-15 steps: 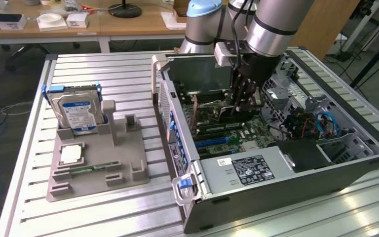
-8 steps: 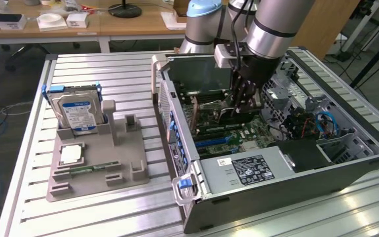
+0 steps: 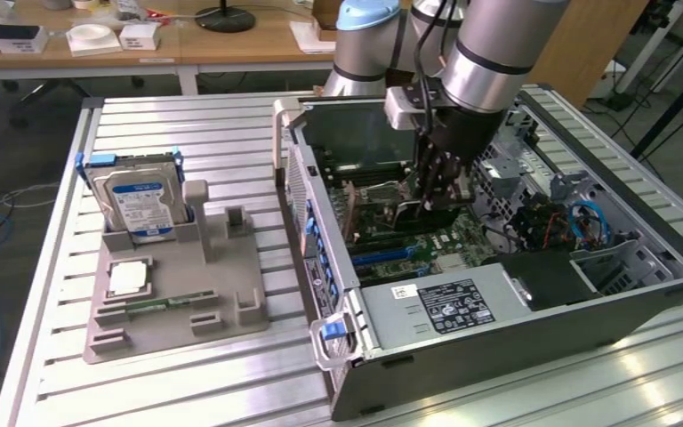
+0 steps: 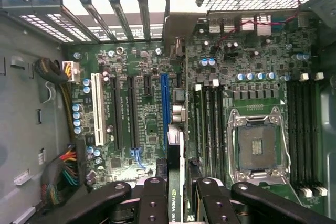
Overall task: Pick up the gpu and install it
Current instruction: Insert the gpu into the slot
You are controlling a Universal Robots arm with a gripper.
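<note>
Field notes, install step.

- Case [image 3: 532, 311] lies open-side-up on the table [image 3: 199, 116], toward the exterior view's right edge. That leaves the board facing up, so I can reach straight down.
- My gripper [image 3: 439, 191] is down inside the case, over the middle of the board.
- Tool state: opening around the gpu [image 4: 173, 207]. The fingers [image 4: 155, 198] are letting go of its two flat faces.
- The gpu is edge-on with its connector side toward the board. I judge it was held this way so the long edge could meet a slot squarely.
- In the wrist view the card's line runs parallel to the blue slot [image 4: 164, 108] and just beside it. By my reading it is not seated, but I cannot tell whether it touches the board.
- The socket [image 4: 257, 145] is empty and well apart from the card.
- The tray [image 3: 175, 302] sits near the table's edge at the exterior view's left. It holds the drive [image 3: 140, 200] upright and the chip [image 3: 128, 277] flat, both untouched.
</note>
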